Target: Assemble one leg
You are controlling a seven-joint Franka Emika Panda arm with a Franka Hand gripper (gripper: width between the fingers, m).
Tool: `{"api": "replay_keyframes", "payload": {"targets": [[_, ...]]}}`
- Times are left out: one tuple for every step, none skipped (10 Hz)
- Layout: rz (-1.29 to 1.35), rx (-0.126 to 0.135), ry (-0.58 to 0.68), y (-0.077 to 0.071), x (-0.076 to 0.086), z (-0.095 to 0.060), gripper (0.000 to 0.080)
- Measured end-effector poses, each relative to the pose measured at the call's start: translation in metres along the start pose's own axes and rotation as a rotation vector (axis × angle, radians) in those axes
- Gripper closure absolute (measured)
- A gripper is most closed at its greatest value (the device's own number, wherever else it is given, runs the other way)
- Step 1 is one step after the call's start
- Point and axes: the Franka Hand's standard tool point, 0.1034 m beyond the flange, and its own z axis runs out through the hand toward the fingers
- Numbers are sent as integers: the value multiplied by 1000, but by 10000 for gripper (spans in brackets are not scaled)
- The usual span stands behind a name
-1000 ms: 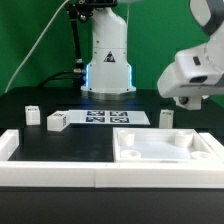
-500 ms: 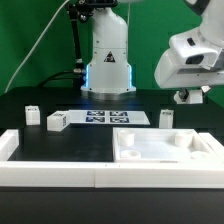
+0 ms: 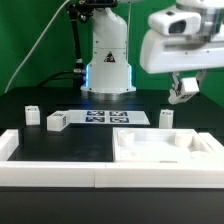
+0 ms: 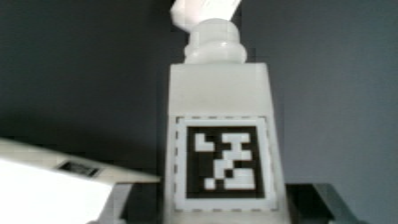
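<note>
Green curtain hangs behind a black table (image 3: 60,145), where a big white square tray (image 3: 140,131) lies toward the exterior view's right and the marker board (image 3: 100,117) sits flat further back, in front of the arm's base (image 3: 108,62). High over the right end of the table hangs the gripper (image 3: 183,90), well clear of everything below, with the leg (image 3: 180,94) showing as a pale stub between its fingers. The wrist view fills with the leg (image 4: 222,130), tag facing the camera and a narrower tip at its far end, so the jaws look clamped on its sides. A second post (image 3: 166,118) stands on the table below the gripper; a third post (image 3: 57,121) stands and a fourth post (image 3: 30,116) lies on its side at the exterior view's left. By the look of it, this is the carry step: leg picked, not yet seated. Next it likely needs carrying over the tray, lining the tip up with a socket, lowering and twisting in. The wrist points roughly downward, the forearm reaching in from the upper right.
</note>
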Motion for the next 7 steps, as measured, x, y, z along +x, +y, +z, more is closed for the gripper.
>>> {"api": "replay_keyframes", "payload": {"targets": [[6, -5, 47, 4, 5, -16, 508], [3, -13, 154, 4, 11, -12, 508], [3, -20, 223, 5, 7, -6, 508], [3, -25, 297, 6, 11, -8, 508], [3, -31, 387, 7, 13, -8, 508], [3, -36, 454, 8, 12, -6, 508], [-20, -48, 537, 14, 19, -8, 508]]}}
